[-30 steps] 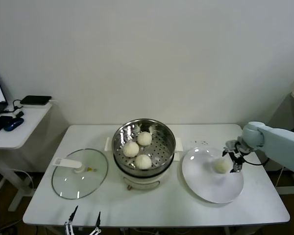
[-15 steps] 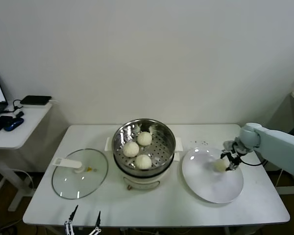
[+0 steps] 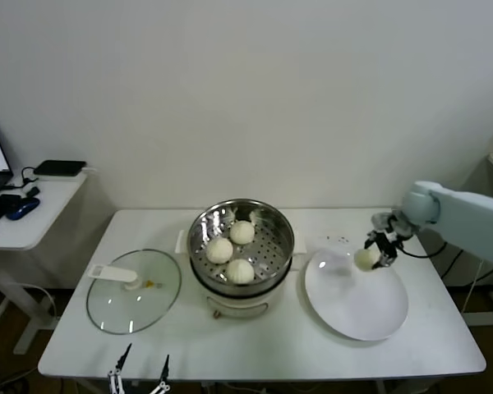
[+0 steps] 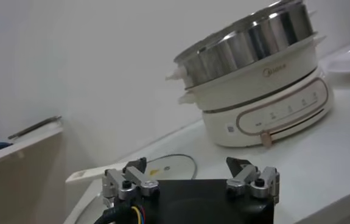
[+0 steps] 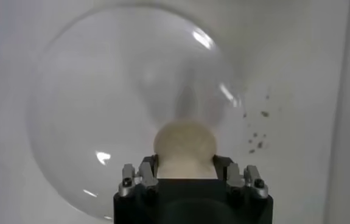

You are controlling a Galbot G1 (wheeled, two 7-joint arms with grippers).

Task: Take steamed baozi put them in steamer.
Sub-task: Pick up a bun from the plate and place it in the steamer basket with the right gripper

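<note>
The steel steamer (image 3: 271, 234) sits on its white cooker base at the table's middle and holds three cream-white baozi (image 3: 220, 249). It also shows in the left wrist view (image 4: 248, 42). My right gripper (image 3: 371, 256) is shut on the fourth baozi (image 3: 366, 258) and holds it lifted above the white plate's (image 3: 357, 305) far part. In the right wrist view the baozi (image 5: 184, 145) sits between the fingers, over the plate (image 5: 95, 109). My left gripper (image 3: 138, 373) is parked low at the table's front left edge, open and empty.
The glass lid (image 3: 134, 289) with a white handle lies flat left of the steamer. A side desk (image 3: 25, 215) with a mouse and laptop stands at the far left. Dark specks lie on the table (image 3: 338, 240) behind the plate.
My right gripper closed on the baozi and lifted it off the plate, moving slightly left and up. The left arm has not moved.
</note>
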